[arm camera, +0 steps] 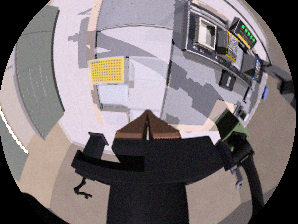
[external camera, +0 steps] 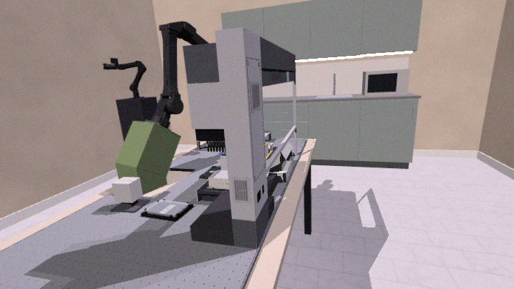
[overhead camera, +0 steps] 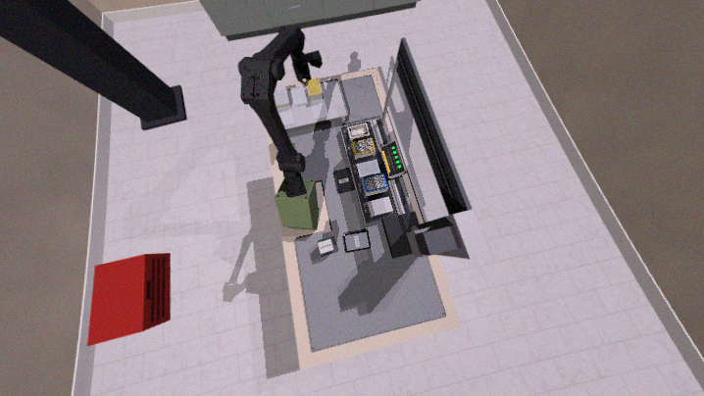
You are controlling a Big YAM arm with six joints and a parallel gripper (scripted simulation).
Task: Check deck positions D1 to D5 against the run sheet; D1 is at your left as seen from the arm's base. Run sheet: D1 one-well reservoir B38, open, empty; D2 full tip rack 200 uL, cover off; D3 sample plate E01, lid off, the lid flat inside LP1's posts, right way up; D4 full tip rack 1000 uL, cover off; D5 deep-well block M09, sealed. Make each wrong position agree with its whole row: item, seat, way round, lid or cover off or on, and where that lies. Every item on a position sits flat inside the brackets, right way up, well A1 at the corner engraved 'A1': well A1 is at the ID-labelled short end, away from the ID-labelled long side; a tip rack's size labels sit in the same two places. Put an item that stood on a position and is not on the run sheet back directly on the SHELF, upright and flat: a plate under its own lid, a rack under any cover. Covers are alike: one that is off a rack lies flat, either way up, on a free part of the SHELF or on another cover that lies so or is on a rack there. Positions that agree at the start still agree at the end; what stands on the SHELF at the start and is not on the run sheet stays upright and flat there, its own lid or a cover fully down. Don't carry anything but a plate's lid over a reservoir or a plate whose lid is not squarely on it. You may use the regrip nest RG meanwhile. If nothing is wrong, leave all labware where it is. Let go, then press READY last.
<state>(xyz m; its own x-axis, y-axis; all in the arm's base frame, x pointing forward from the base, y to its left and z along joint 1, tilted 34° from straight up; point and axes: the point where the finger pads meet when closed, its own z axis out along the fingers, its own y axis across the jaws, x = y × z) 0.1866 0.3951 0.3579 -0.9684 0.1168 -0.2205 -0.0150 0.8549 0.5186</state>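
My gripper point(arm camera: 147, 113) is shut with nothing between the fingers. It hangs above the shelf point(overhead camera: 310, 106) at the far end of the table, close to a yellow tip rack point(overhead camera: 314, 87), which also shows in the wrist view point(arm camera: 108, 71). The deck row runs from D1 to D5: an open reservoir point(overhead camera: 358, 130), a yellow-framed tip rack point(overhead camera: 364, 146), a pale plate point(overhead camera: 368, 168), a blue-framed tip rack point(overhead camera: 375, 183) and a white-topped block point(overhead camera: 381, 206). A flat lid point(overhead camera: 357, 240) lies inside the posts near the table's middle. In the exterior view the machine housing point(external camera: 237, 118) hides the gripper.
Several pale covers and boxes lie on the shelf beside the yellow rack. A panel with green lights point(overhead camera: 393, 158) stands behind the deck. A dark nest point(overhead camera: 341, 177) sits in front of the deck. A white box point(overhead camera: 326, 245) stands beside the lid. My green base point(overhead camera: 296, 204) is left of the deck.
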